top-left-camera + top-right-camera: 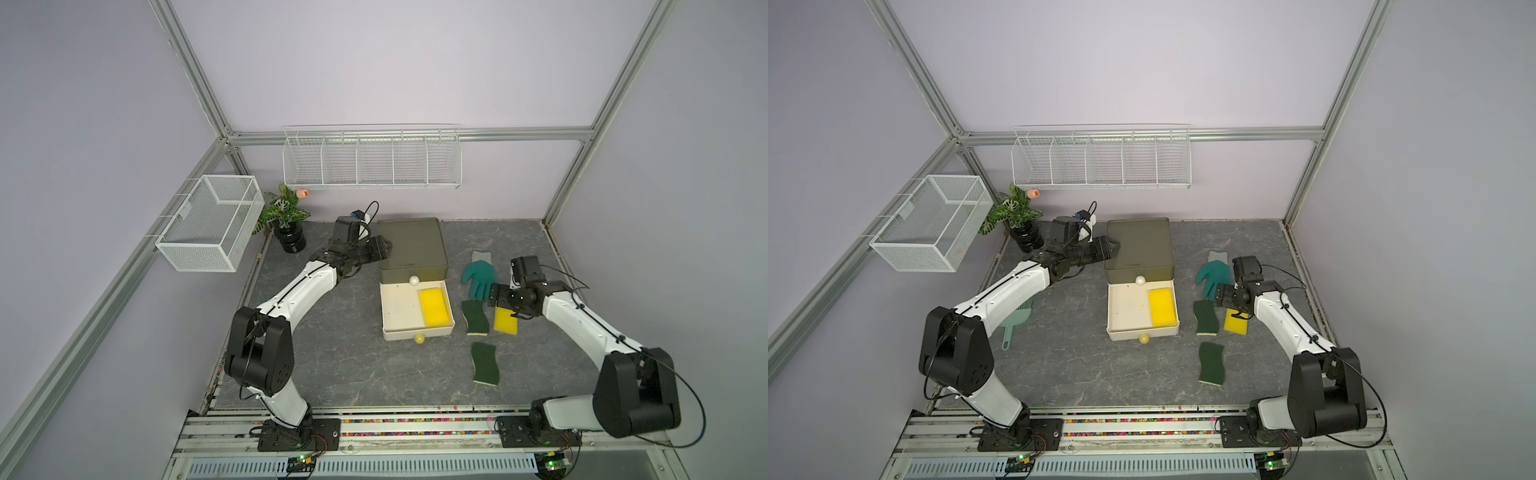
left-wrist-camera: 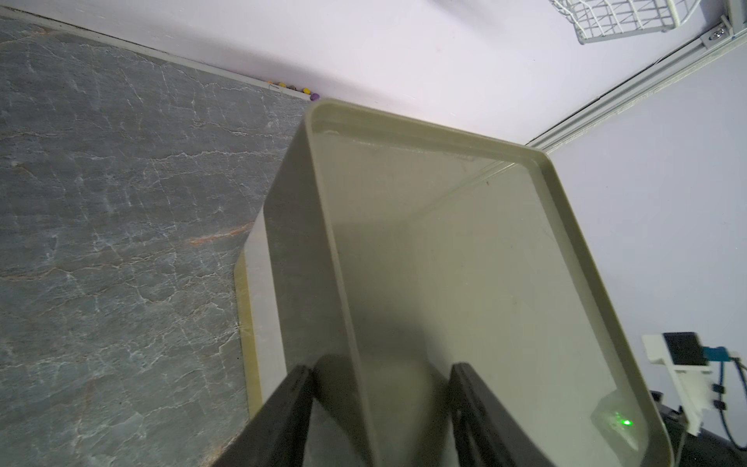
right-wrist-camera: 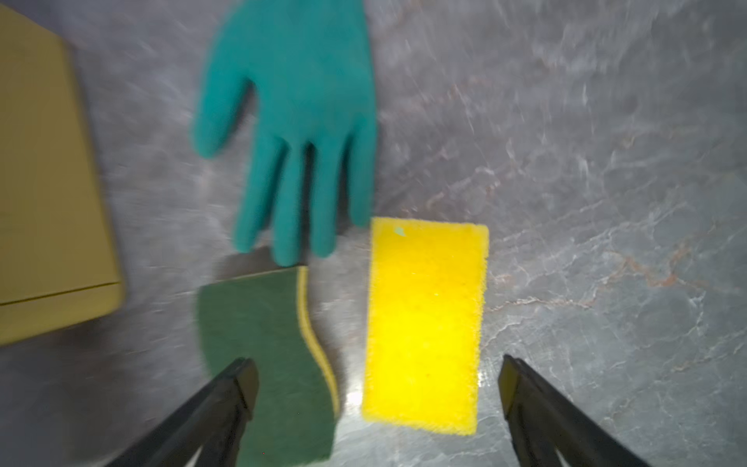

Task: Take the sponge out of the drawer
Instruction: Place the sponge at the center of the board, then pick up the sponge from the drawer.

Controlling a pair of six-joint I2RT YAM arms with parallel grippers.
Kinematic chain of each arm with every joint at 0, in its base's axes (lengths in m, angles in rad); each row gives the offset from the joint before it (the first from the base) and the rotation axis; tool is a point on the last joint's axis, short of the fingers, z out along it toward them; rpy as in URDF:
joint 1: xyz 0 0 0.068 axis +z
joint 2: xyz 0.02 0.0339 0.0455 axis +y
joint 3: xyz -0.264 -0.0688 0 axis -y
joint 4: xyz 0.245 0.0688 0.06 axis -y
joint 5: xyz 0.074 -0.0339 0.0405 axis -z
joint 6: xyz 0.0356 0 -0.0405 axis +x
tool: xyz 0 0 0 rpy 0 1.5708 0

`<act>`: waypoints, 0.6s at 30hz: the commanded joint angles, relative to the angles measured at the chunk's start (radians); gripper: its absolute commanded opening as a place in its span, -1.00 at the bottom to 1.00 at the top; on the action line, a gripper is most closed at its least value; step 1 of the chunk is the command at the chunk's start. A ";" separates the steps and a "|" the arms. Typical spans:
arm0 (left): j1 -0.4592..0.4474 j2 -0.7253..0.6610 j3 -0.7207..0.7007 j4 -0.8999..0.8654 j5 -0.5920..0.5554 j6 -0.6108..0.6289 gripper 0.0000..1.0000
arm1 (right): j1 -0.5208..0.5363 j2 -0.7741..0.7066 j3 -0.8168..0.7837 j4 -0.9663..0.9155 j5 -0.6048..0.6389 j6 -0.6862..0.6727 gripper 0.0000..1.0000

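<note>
Grey marbled desk inside a lilac-walled cell, seen in both top views: an olive cabinet stands near the back. Its cream drawer is open, with a yellow sponge lying along the drawer's right side. Right of the drawer lie a teal glove, a green sponge just beside a loose yellow sponge, and a further green sponge nearer the front. The right end effector hangs over the loose yellow sponge, near the glove's fingertips. The left end effector meets the cabinet's left edge.

Left wrist view: the left end effector's fingers straddle the cabinet's rim, one along the side wall, one over the top. Whether they press on it cannot be told.

Right wrist view, blurred: the right end effector is spread wide and grips nothing. The loose yellow sponge lies flat on the desk between its fingers, the green sponge alongside and the glove beyond.
</note>
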 commanded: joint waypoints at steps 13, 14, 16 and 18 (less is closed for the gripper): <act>-0.025 0.053 -0.026 -0.086 0.070 0.013 0.15 | 0.364 -0.127 0.229 -0.177 -0.038 0.090 0.88; -0.026 0.053 -0.026 -0.086 0.070 0.015 0.15 | 0.390 -0.120 0.247 -0.186 -0.028 0.093 0.88; -0.025 0.054 -0.026 -0.088 0.069 0.013 0.15 | 0.435 -0.104 0.271 -0.196 -0.015 0.098 0.86; -0.025 0.052 -0.026 -0.089 0.068 0.014 0.15 | 0.481 -0.081 0.293 -0.204 0.005 0.102 0.84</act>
